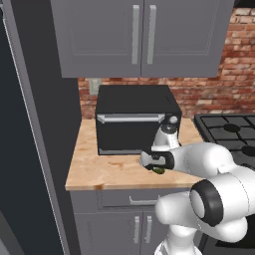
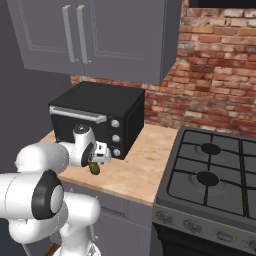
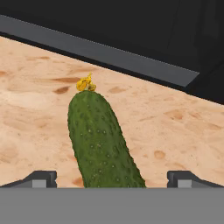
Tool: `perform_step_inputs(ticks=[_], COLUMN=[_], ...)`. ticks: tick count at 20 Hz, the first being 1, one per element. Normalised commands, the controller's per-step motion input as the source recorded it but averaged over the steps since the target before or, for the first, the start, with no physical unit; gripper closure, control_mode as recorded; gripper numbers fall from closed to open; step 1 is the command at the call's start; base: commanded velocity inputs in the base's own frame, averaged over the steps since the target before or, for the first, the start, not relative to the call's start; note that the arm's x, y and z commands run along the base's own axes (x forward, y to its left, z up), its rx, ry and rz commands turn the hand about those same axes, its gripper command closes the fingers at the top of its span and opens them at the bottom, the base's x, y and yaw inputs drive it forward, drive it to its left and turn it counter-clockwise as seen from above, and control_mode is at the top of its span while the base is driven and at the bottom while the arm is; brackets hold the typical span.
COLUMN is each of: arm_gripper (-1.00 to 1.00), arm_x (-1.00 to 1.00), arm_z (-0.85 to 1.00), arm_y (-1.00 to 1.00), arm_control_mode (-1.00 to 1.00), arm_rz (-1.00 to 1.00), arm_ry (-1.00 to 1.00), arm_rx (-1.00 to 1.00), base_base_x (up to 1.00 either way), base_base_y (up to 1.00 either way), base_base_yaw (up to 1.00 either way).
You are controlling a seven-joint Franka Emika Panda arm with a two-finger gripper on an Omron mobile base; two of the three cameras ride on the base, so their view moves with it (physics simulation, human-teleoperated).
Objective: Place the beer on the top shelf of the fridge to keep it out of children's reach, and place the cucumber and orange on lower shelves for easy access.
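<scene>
Arm: glossy white, built of thick rounded tubular segments joined by bulbous elbows
Joints: dark charcoal rings between the white shells; one large black ring with a pale grey disc cap at the nearest elbow in both base views
Wrist: short white cylinder topped by a round black cap
Hand: compact white block with a black band and small dark details on its face; gripper (image 2: 95, 165) mounted at its end
Fingertips (image 3: 41, 178): two small dark grey pieces, squared, each with a lighter grey inset patch, seen in the hand view
Surface: smooth, no visible cables, screws or lettering
</scene>
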Motion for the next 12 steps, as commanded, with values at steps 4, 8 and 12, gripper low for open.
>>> perform_step_inputs(ticks=[4, 8, 12], arm_gripper=[-1.0, -1.0, 1.0], arm_x=[0.4, 0.37, 0.29], arm_z=[-0.39, -0.4, -0.5], arm_y=[0.0, 0.0, 0.01], arm_control_mode=[-1.0, -1.0, -1.0], arm_rz=[0.0, 0.0, 0.0], arm_ry=[0.04, 0.05, 0.09], arm_rx=[0.0, 0.0, 0.0], base_base_x=[0.0, 0.0, 0.0], base_base_y=[0.0, 0.0, 0.0], base_base_yaw=[0.0, 0.0, 0.0])
